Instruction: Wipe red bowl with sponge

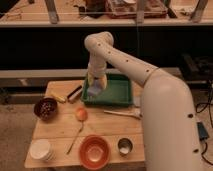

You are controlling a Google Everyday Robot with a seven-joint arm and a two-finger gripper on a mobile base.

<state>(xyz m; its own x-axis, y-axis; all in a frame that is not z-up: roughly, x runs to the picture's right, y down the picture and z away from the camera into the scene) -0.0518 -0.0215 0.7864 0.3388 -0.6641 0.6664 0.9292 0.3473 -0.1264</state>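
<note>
The red bowl stands at the table's near edge, wide and orange-red with a paler inside. My gripper hangs at the end of the white arm over the left end of the green tray. It is shut on the sponge, a small grey-blue block with a yellowish side, held well above the tray. The bowl lies well in front of the gripper, towards the camera.
A dark maroon bowl of brown bits sits at the left and a white bowl at the near left corner. A small metal cup is right of the red bowl. An orange ball, a spoon and a dark bar lie between.
</note>
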